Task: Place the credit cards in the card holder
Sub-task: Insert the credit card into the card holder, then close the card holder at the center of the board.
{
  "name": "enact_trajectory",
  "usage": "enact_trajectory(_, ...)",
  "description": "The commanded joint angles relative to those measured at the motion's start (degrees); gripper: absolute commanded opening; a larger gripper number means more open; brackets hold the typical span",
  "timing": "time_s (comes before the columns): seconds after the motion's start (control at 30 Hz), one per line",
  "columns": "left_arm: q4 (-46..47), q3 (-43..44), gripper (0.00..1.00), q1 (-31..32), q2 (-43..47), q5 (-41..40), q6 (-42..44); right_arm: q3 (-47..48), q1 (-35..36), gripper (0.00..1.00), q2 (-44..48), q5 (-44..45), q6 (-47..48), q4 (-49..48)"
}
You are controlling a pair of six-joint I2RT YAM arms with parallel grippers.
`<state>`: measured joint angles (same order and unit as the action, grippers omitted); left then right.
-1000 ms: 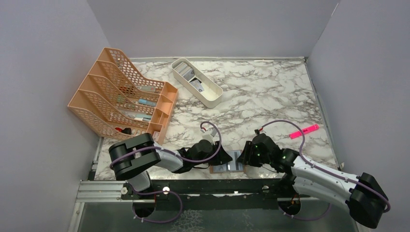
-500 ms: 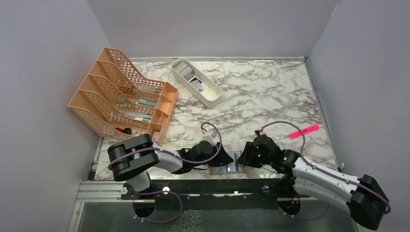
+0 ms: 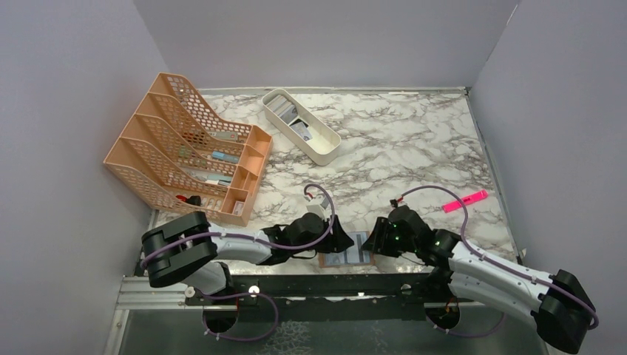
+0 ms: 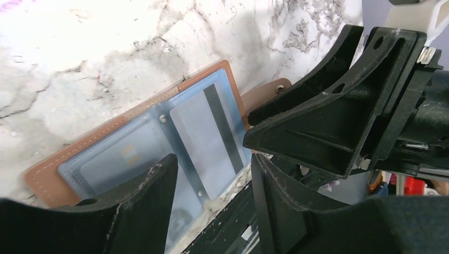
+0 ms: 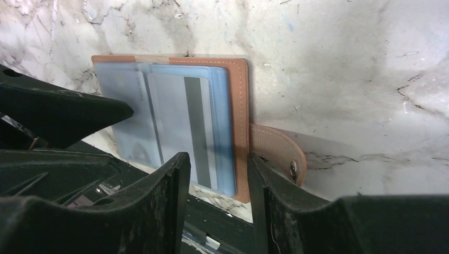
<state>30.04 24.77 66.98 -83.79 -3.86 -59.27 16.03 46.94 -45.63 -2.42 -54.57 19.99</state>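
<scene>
The tan card holder lies open at the table's near edge, between my two grippers. A silvery card with a dark stripe lies on its right page. In the left wrist view the holder shows clear blue sleeves, with the card on them. My left gripper is open and empty just above it. In the right wrist view my right gripper is open and empty over the near edge of the holder, beside the card. I cannot tell if the card is inside a sleeve. More cards lie in the white tray.
The white tray stands at the back middle. An orange mesh file rack stands at the left. A pink highlighter lies at the right. The holder's snap tab sticks out to the right. The two grippers are close together.
My left arm's elbow has swung out to the left and its gripper has shifted slightly. The right gripper and the holder have barely moved.
</scene>
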Motion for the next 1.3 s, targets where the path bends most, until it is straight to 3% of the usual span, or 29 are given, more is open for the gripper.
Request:
enact_trajectory(0.0,-10.48,2.5,0.57,0.27,5.26,-5.48,4.02,2.21,0.35,0.48,1.38,1.74,0.38,1.97)
enact_trajectory(0.17,-24.88,4.27,0.6,0.29,9.52,-12.16,6.79,2.87,0.35,0.49,0.72,1.74,0.96,1.21)
enact_trajectory(0.33,-29.74,1.05,0.66,0.26,13.89,-13.86,6.13,4.42,0.35,0.55,-1.46,3.03,1.9,1.57)
enact_trajectory(0.43,-26.34,-2.58,0.68,0.22,15.5,-12.62,4.26,4.35,0.35,0.62,-2.4,3.42,2.67,1.38)
enact_trajectory(0.67,-12.89,-6.49,0.71,0.26,13.3,-8.32,2.04,2.51,0.35,0.62,-3.36,0.73,2.88,-2.51)
enact_trajectory(1.27,0.47,-3.14,0.68,0.25,12.51,-1.68,-2.5,-0.31,0.35,0.62,-10.46,-5.56,2.44,-13.29)
